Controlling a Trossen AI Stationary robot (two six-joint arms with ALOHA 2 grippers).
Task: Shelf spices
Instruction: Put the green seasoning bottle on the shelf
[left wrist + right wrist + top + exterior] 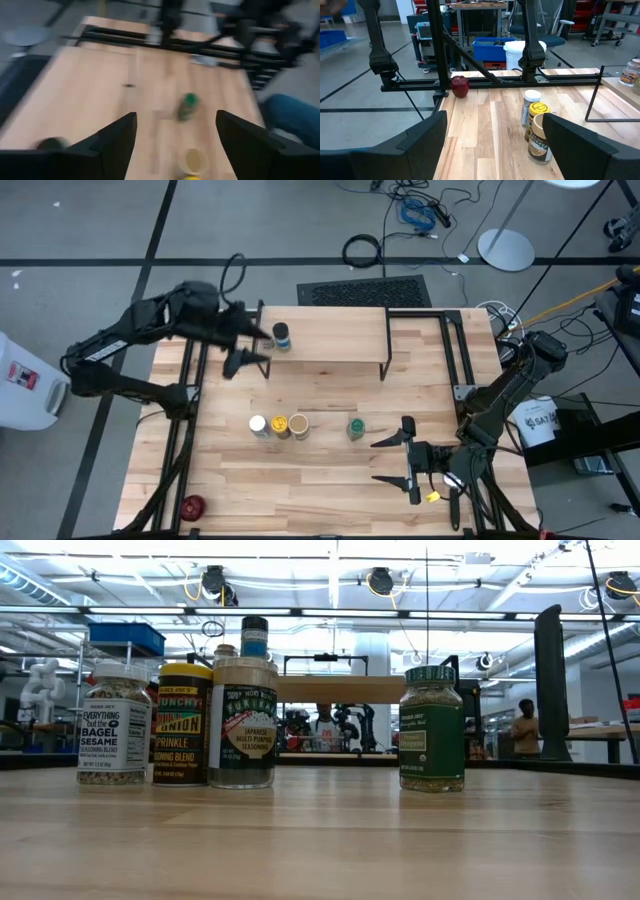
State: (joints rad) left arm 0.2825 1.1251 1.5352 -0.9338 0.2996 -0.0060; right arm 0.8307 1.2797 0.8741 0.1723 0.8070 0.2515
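I see the dark-lidded jar [282, 337] standing on the shelf [330, 335], with my left gripper [252, 345] spread open just beside it. The white-capped jar [258, 425], yellow jar [279, 424], tan jar [298, 424] and green-lidded jar [355, 426] stand on the table [320, 480]; the first three seem to be touching. My right gripper [392, 459] waits open near the green-lidded one.

My work surface is a light wood plank table [330, 480]. Directly on it: white-capped sesame jar [258, 425], yellow onion jar [279, 424] and tan-lidded clear jar [298, 424], touching in a row; green-lidded jar [355, 426] just beside them, apart. Small red round object [192, 505] at my near left corner. Low wood-topped shelf [330, 338] stands on thin black legs at the far edge.
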